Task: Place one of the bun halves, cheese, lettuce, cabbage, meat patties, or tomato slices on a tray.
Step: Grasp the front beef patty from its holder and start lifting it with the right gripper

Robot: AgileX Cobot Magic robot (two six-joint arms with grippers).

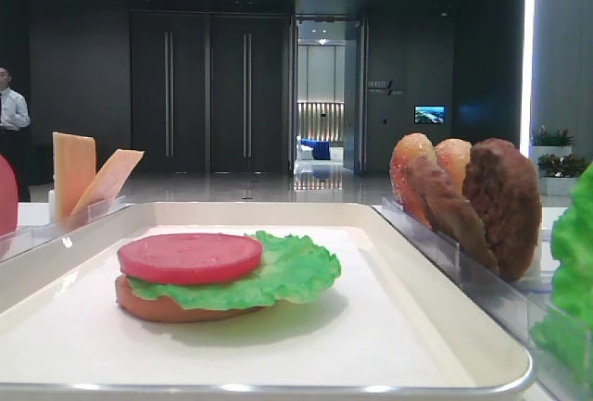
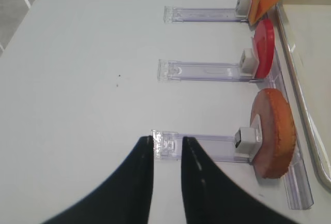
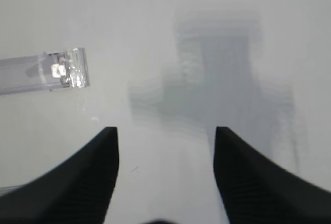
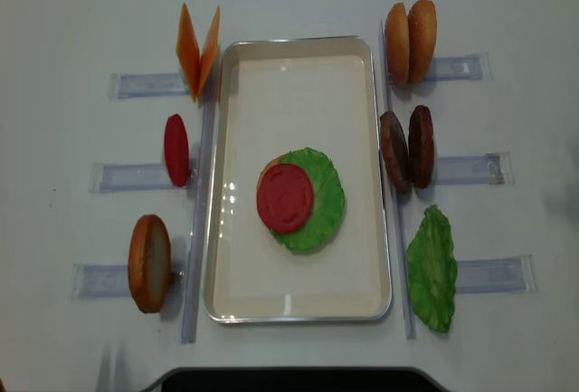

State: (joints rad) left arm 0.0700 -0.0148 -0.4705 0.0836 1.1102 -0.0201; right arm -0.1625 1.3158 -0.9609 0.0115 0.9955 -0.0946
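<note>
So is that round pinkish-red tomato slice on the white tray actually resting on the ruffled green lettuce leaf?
Touching. The low exterior view shows the tomato slice lying flat on the lettuce, no gap between them.

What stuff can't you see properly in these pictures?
- Bottom bun half: in the overhead view the lettuce and tomato slice cover nearly all of it.
- Right end effector: in its wrist view only bare table shows below; the dark smudge is too blurry to identify.
- Loose lettuce leaf: cut off by the low view's right edge.
- Both arms: outside the overhead view.
</note>
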